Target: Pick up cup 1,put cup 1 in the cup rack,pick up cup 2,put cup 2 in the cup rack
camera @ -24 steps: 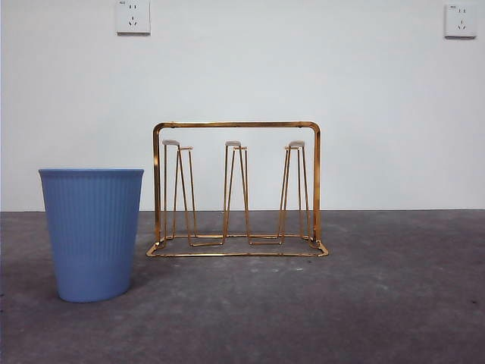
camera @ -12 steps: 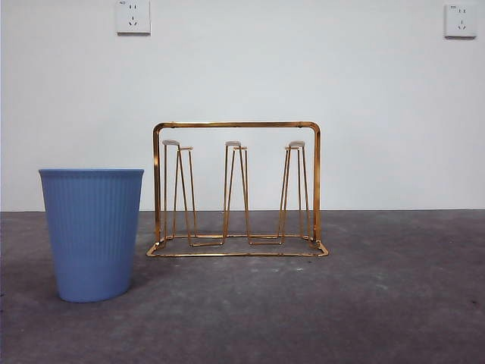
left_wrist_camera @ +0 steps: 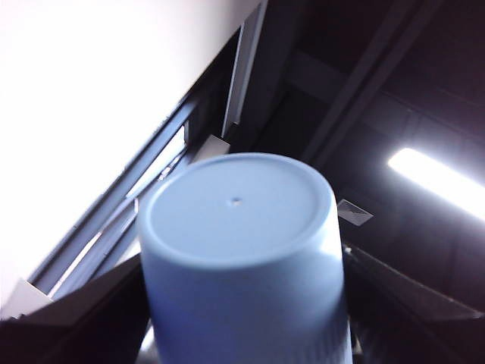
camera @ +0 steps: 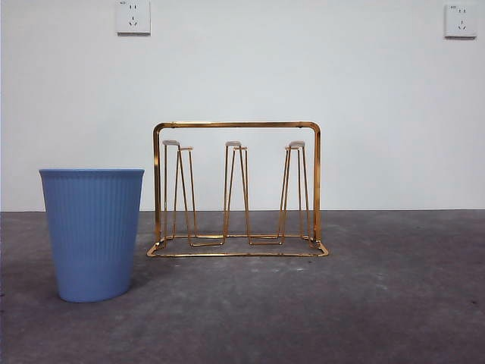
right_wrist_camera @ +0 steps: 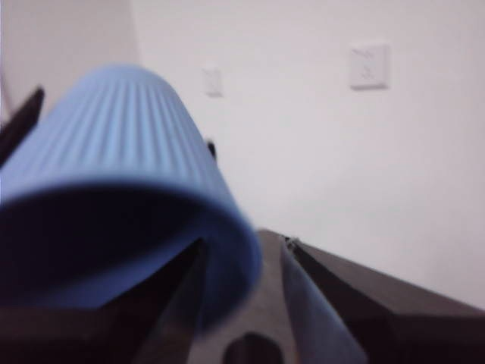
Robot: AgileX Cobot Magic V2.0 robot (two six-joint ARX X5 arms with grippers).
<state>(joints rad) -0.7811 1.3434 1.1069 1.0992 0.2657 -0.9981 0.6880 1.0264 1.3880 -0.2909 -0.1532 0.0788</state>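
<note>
Front view shows the cup rack [camera: 236, 189] bare; left gripper [left_wrist_camera: 242, 334] pinches a blue cup [left_wrist_camera: 239, 258] base-outward, right gripper [right_wrist_camera: 227, 318], part open, is at the same cup's rim. Next, I'd judge: lowering the cup onto a prong.

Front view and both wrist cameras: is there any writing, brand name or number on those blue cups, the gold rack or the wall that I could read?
None can be read.
Blue cup: ribbed wall, no print.
Cup rack: bare gold wire, no label.
Wall sockets: a tiny mark on each, too small to read.
Cup in the wrist views: plain; blurred in the right one.

Even front light; wrist views blurred, glaring.
</note>
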